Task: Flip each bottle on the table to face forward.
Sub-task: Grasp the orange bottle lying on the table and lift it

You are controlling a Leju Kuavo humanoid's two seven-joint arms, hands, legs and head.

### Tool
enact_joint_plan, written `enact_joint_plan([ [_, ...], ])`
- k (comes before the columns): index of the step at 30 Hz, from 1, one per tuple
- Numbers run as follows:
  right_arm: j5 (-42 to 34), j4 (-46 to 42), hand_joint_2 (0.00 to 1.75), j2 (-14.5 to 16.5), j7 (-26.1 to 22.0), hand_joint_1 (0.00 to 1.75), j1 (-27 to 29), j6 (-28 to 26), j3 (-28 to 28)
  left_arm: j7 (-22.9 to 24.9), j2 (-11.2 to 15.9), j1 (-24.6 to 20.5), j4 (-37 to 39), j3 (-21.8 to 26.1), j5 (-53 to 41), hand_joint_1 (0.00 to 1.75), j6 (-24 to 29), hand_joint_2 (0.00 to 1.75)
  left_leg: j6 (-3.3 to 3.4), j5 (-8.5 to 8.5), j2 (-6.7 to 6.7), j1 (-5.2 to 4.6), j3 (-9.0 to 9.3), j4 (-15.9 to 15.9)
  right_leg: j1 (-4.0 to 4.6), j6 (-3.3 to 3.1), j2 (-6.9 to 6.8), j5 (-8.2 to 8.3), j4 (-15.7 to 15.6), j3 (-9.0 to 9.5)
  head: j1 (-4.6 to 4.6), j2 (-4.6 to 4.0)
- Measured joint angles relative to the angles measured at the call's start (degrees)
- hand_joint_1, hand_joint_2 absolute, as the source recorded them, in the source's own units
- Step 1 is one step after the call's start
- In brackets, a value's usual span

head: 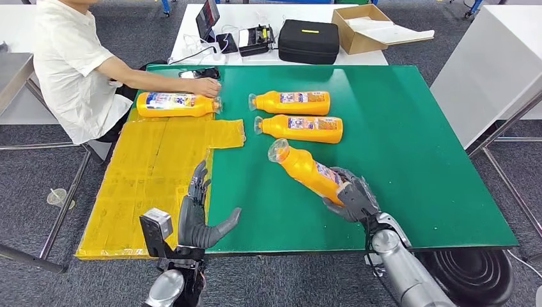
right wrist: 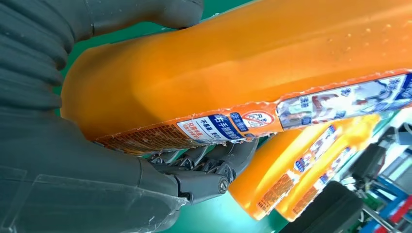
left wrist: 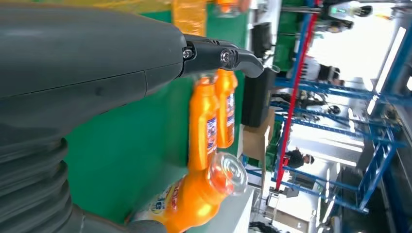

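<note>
My right hand [head: 353, 196] grips the base of an orange bottle [head: 308, 169], which is tilted with its clear cap toward the far left; up close, the same bottle [right wrist: 252, 77] shows its label edge. Two more orange bottles [head: 293, 102] [head: 301, 128] lie side by side on the green table [head: 409, 147] beyond it, caps to the left. A fourth orange bottle [head: 176, 104] lies at the far left, where a person's hand [head: 206, 87] touches its cap end. My left hand [head: 199, 214] hovers open over the table's near edge, holding nothing.
A yellow sheet [head: 153, 173] covers the table's left part. The seated person [head: 70, 64] is at the far left corner. A white table behind carries a black case [head: 309, 41], a cardboard box [head: 367, 27] and electronics. A black round stool stands on the floor at right.
</note>
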Motion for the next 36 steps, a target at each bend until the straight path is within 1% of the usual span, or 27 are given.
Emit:
enact_joint_plan([
  [5, -0.6, -4.3, 1.75, 0.5, -0.2, 1.75, 2.7, -0.1, -0.8, 0.1, -0.9, 0.9, 0.0, 1.0, 1.6, 0.00, -0.6, 1.75, -0.01, 0.04, 0.00, 0.00, -0.22, 0.0, -0.02, 0.00, 0.00, 0.00, 0.0, -0.18, 0.01, 0.00],
  [13, -0.8, -6.2, 1.75, 0.8, -0.4, 1.75, 3.9, -0.1, -1.2, 0.4, -1.1, 1.2, 0.0, 1.7, 2.1, 0.00, -1.0, 1.75, 0.00, 0.03, -0.01, -0.02, -0.46, 0.0, -0.05, 0.00, -0.01, 0.00, 0.0, -0.41, 0.01, 0.00],
  [15, -1.3, -6.4, 1.75, 0.9, -1.3, 1.75, 4.1, 0.0, -1.2, 1.6, -1.1, 1.2, 0.1, 1.8, 3.7, 0.00, -2.0, 1.75, 0.00, 0.03, -0.02, -0.02, -0.48, 0.0, -0.05, 0.00, -0.01, 0.00, 0.0, -0.43, 0.01, 0.00],
  [19, -2.3, -7.3, 1.75, 1.5, -3.3, 1.75, 4.4, 0.5, -1.1, 6.1, -1.1, 0.9, 1.7, 1.9, 10.1, 0.00, -5.2, 1.75, -0.01, 0.03, -0.01, -0.01, -0.53, 0.0, -0.04, 0.00, -0.01, 0.00, 0.0, -0.49, 0.01, 0.00],
  [23, -3.6, -8.4, 1.75, 2.4, -4.5, 1.75, 4.5, 0.5, -0.9, 6.7, -1.1, 0.0, 4.6, 1.8, 13.3, 0.00, -6.3, 1.75, 0.00, 0.04, -0.03, -0.01, -0.56, 0.0, -0.05, 0.00, -0.03, 0.00, 0.0, -0.51, 0.01, 0.00],
  [26, -5.3, -9.4, 1.75, 3.3, -5.3, 1.75, 4.5, 2.6, -0.3, 6.1, -1.0, -0.7, 6.1, 0.9, 12.3, 0.00, -9.7, 1.75, 0.00, 0.04, -0.03, -0.02, -0.60, 0.0, -0.05, 0.01, -0.03, 0.00, 0.0, -0.52, 0.01, 0.00],
  [30, -6.2, -9.9, 1.75, 5.4, -6.6, 1.75, 3.9, 5.9, 2.2, 7.0, -0.4, -3.6, 10.1, -2.8, 6.1, 0.00, -16.3, 1.75, 0.00, 0.04, -0.04, -0.02, -0.63, 0.0, -0.05, 0.00, -0.02, 0.00, 0.0, -0.53, 0.02, 0.00],
  [32, -6.7, -9.9, 1.75, 6.7, -7.0, 1.75, 3.2, 6.4, 3.8, 7.1, -0.3, -5.1, 12.9, -4.0, 5.2, 0.00, -18.4, 1.75, 0.00, 0.05, -0.02, -0.01, -0.62, 0.0, -0.04, 0.00, -0.01, 0.01, 0.0, -0.57, 0.01, 0.00],
  [36, -7.9, -9.8, 1.75, 8.3, -7.6, 1.75, 2.1, 6.6, 6.4, 6.7, -0.5, -7.1, 16.8, -4.5, 6.1, 0.00, -20.5, 1.75, 0.00, 0.10, -0.04, 0.00, -0.64, 0.0, -0.03, 0.00, -0.04, 0.01, 0.0, -0.59, -0.01, 0.00],
])
